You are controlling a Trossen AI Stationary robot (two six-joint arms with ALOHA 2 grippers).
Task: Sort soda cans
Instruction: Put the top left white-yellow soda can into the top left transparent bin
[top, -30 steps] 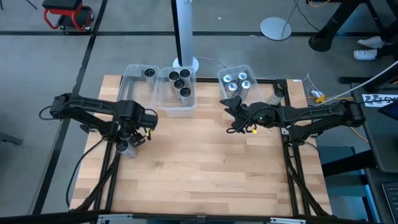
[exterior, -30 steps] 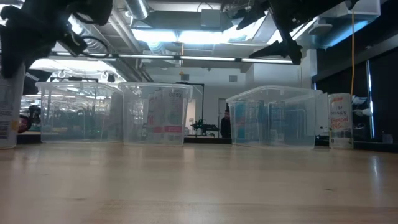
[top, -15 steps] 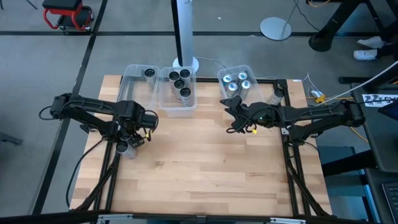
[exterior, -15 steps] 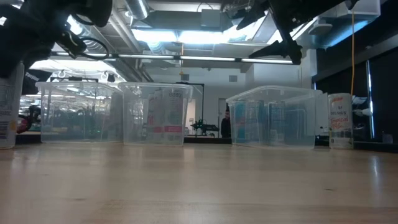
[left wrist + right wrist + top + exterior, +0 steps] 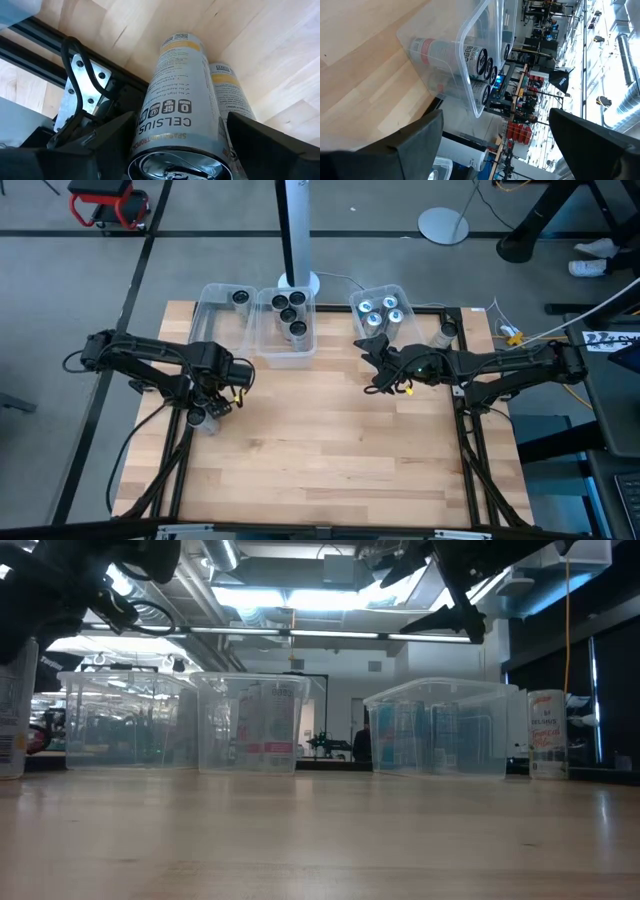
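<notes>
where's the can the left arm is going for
In the high view the can stands at the table's left edge, between the left gripper's jaws, beside a second can.
</notes>
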